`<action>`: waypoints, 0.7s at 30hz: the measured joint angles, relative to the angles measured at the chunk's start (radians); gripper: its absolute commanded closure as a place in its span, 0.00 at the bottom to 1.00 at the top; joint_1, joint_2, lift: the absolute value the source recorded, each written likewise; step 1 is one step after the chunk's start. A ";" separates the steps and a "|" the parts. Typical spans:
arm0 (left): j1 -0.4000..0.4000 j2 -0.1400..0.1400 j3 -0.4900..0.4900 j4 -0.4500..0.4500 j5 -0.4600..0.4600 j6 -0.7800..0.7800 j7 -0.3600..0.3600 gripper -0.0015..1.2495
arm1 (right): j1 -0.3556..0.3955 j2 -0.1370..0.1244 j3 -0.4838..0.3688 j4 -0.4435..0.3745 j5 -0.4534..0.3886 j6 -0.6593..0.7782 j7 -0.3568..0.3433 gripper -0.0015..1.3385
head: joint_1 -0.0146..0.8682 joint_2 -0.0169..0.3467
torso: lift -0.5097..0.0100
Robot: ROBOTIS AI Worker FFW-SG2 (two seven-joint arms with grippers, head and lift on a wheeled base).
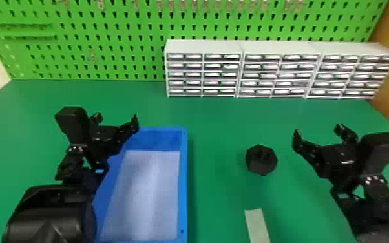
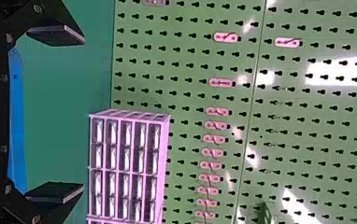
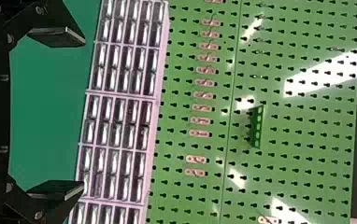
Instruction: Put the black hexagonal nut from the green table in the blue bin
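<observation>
Nearest the camera, at lower left: black forearm of the left arm (image 1: pixel 48 216). Beyond, by the far left corner of the blue bin (image 1: pixel 183 181): left fingers (image 2: pixel 57 35), spread wide and parted, with nothing held between; contact with the rim not determinable. Probable hazard here: obstruction of a later release, because of this arm's overhang along the bin's left side. Next rightward, on the green table (image 1: pixel 216 200): black hexagonal nut (image 1: pixel 261 160), outside the bin and well apart from its right wall, with a pale strip (image 1: pixel 257 226) on the nearer side. Possible failures: twisting or slipping out from closure on corners rather than opposite flats; sliding toward the bin from a sideways nudge by one finger; catching on the right wall from too low a carry. At far right, near the nut but apart from it: right fingers (image 3: pixel 57 37), likewise wide open and empty. Likely error on approach: a one-sided touch, from poor centring over so broad a part.
</observation>
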 measured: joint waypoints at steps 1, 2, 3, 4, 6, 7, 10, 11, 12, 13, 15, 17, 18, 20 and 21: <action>0.000 0.000 0.000 0.000 0.000 0.000 0.000 0.14 | 0.000 0.000 0.000 0.000 0.000 0.000 0.000 0.16 | 0.79 0.19 | 0.79; 0.000 0.000 0.000 0.000 0.000 0.000 0.000 0.14 | 0.000 0.000 0.000 0.000 -0.001 0.000 0.000 0.16 | 0.79 0.19 | 0.79; 0.001 0.000 0.000 0.000 0.000 0.000 0.000 0.14 | 0.000 0.000 0.000 0.000 -0.002 0.000 0.000 0.16 | 0.79 0.19 | 0.79; 0.001 0.000 0.000 0.000 0.001 0.000 0.000 0.14 | 0.000 0.000 0.000 0.000 -0.002 0.000 0.000 0.16 | 0.79 0.19 | 0.79; 0.001 0.000 0.000 0.000 0.001 0.000 0.000 0.14 | 0.000 0.000 0.000 0.000 -0.003 0.000 0.000 0.16 | 0.79 0.19 | 0.79; 0.001 0.000 0.000 0.000 0.001 0.000 0.000 0.14 | 0.000 0.000 0.000 0.000 -0.003 0.000 0.000 0.16 | 0.79 0.19 | 0.79; 0.001 0.000 0.000 0.000 0.001 0.000 0.000 0.14 | -0.003 0.000 0.000 0.000 -0.006 0.007 0.000 0.16 | 0.79 0.19 | 0.79; 0.001 0.000 0.001 0.000 0.001 0.000 0.000 0.14 | -0.006 0.000 -0.001 0.000 -0.008 0.014 0.000 0.16 | 0.79 0.19 | 0.79; 0.002 0.000 0.001 0.000 0.001 0.000 0.000 0.14 | -0.008 0.000 -0.001 -0.001 -0.009 0.022 0.000 0.16 | 0.79 0.19 | 0.79; 0.002 0.000 0.001 0.000 0.001 0.000 0.000 0.14 | -0.012 0.000 -0.001 -0.002 -0.010 0.031 0.000 0.16 | 0.79 0.19 | 0.79; 0.002 0.000 0.002 0.000 0.001 0.000 0.000 0.14 | -0.022 -0.001 -0.001 -0.004 -0.011 0.054 0.000 0.16 | 0.79 0.19 | 0.79; 0.002 0.000 0.002 0.000 0.001 0.000 0.000 0.14 | -0.037 -0.002 -0.001 -0.004 -0.012 0.081 0.000 0.16 | 0.79 0.19 | 0.79; 0.002 0.000 0.002 0.000 0.001 0.000 0.000 0.14 | -0.044 -0.002 -0.001 -0.005 -0.012 0.095 0.000 0.16 | 0.79 0.19 | 0.79; 0.002 0.000 0.002 0.000 0.001 0.000 0.000 0.14 | -0.064 -0.003 0.000 -0.005 -0.013 0.137 0.000 0.16 | 0.79 0.19 | 0.79; 0.002 0.000 0.002 0.000 0.001 0.000 0.000 0.14 | -0.073 -0.004 0.001 -0.006 -0.013 0.157 0.000 0.16 | 0.79 0.19 | 0.79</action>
